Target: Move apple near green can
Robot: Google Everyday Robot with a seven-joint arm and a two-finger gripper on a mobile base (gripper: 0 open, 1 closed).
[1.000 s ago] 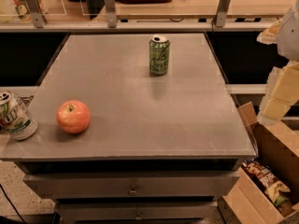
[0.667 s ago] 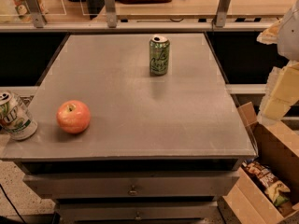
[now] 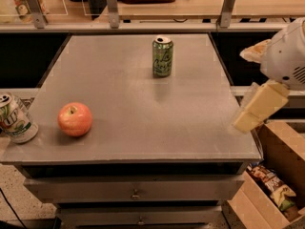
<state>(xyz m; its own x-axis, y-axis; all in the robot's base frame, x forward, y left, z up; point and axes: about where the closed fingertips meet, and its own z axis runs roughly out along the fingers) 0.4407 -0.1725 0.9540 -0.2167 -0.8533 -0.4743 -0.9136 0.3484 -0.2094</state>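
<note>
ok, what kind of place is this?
Probably an office snack area: drawered counter, green can and apple on it, box of snack packets beside. Gripper hangs off its right edge.

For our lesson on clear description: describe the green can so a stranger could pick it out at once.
Find the grey table; the gripper hangs by its right edge. The green can stands upright near the far edge, alone. Unlike the white can at the near left by the apple, it is olive with pale cursive lettering.
</note>
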